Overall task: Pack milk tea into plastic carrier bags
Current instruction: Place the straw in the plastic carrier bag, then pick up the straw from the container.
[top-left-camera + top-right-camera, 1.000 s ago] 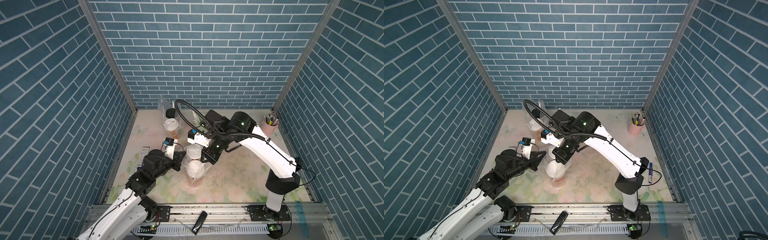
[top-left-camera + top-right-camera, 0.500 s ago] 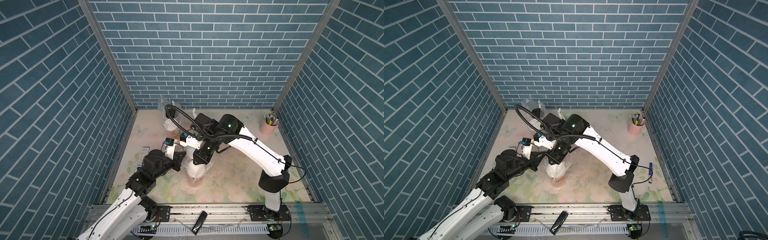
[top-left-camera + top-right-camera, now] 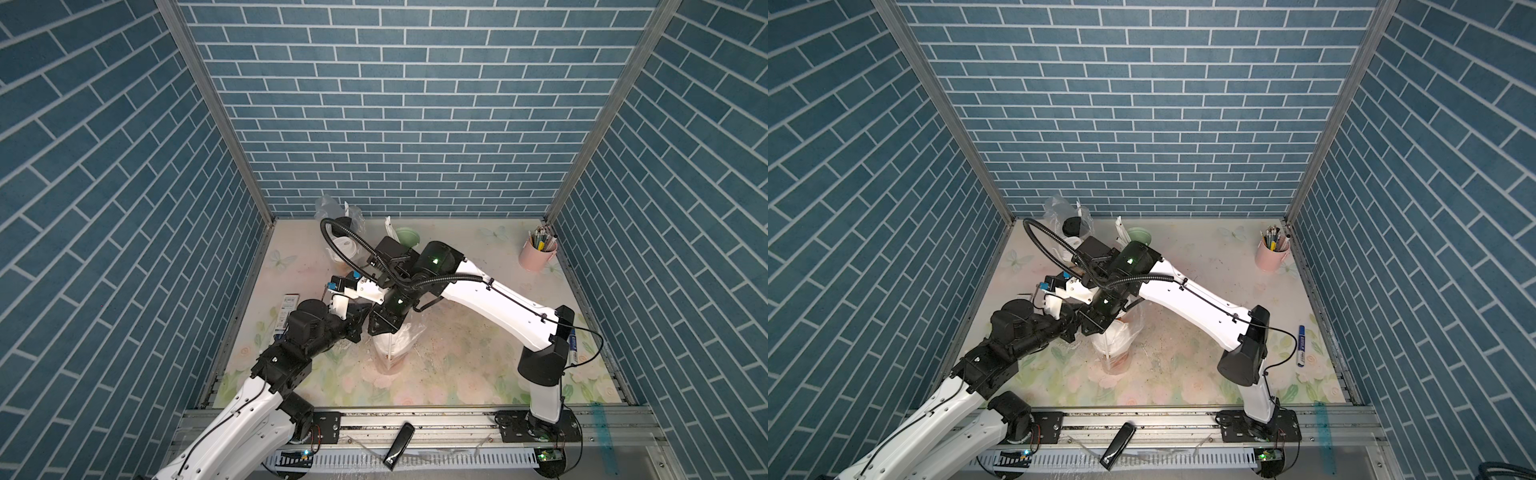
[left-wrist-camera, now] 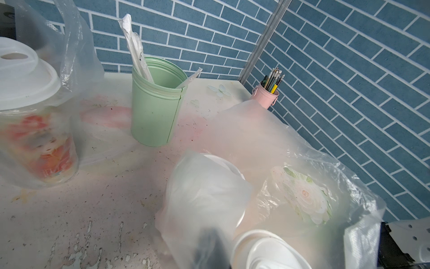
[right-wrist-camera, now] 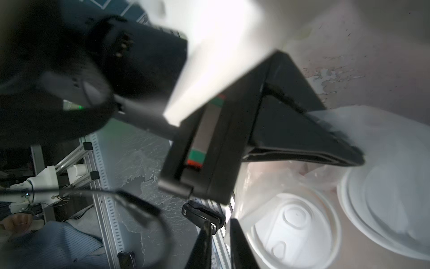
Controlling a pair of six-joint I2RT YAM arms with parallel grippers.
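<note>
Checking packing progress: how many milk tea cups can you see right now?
4. Two white-lidded cups in the centre bag; a black-lidded cup and another white-lidded cup in the bag by the back wall.

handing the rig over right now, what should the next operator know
left gripper: shut on film of the near bag.
right gripper: jaws slightly apart at that bag's mouth, holding nothing I can make out.
near bag, mid-table: two white-lid cups inside.
far bag, back wall: black-lid cup and another white-lid cup.
done: all four cups look bagged.
remaining: probably only release and tidy handles.
</note>
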